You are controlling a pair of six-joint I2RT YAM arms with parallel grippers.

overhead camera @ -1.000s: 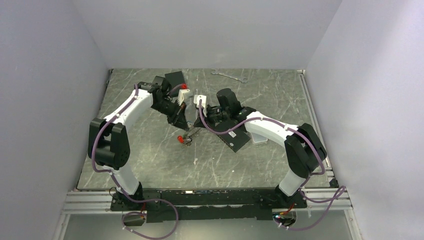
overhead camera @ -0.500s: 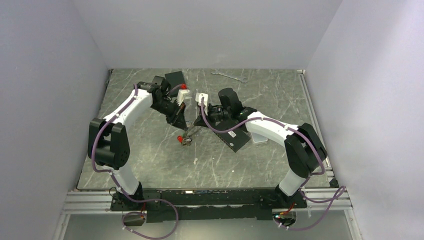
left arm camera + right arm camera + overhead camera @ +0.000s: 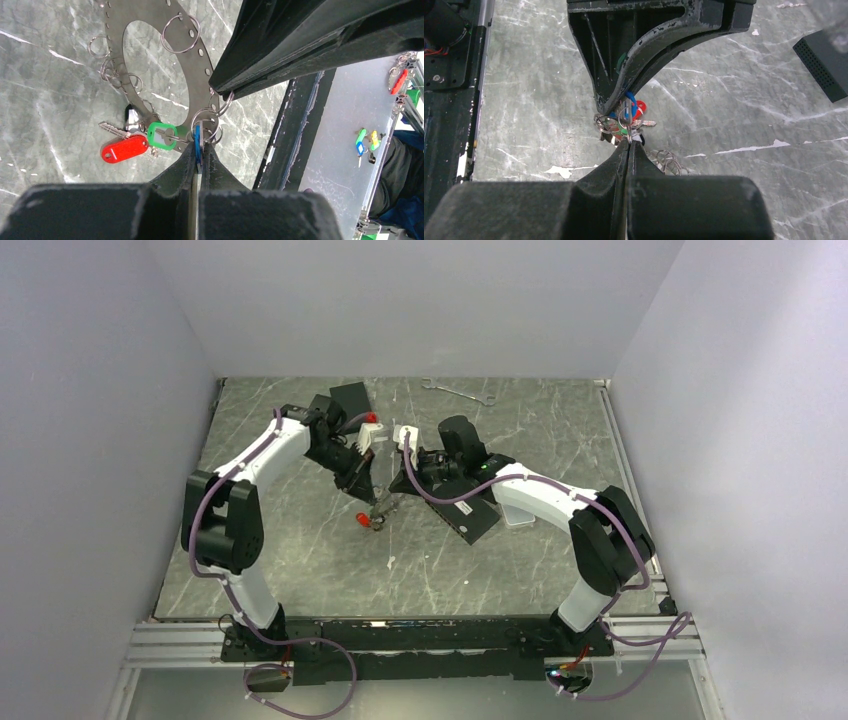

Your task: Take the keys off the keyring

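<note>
The keyring is a flat grey metal loop with holes and small split rings, lifted at one side between the two arms. My left gripper is shut on a blue-tagged key that hangs from it. A green-tagged key and a red-tagged key are beside it. My right gripper is shut on the keyring's metal right at the bunch of keys. From above, the left gripper and right gripper almost touch, with the red tag below them.
A flat black box lies under the right forearm and another sits at the back left. A silver wrench lies near the back wall. Beyond the black front rail, several coloured tags rest on a grey ledge.
The left arm has shifted slightly to the right and the right gripper has stayed nearly still. Both grips hold and the key bunch stays in place.
</note>
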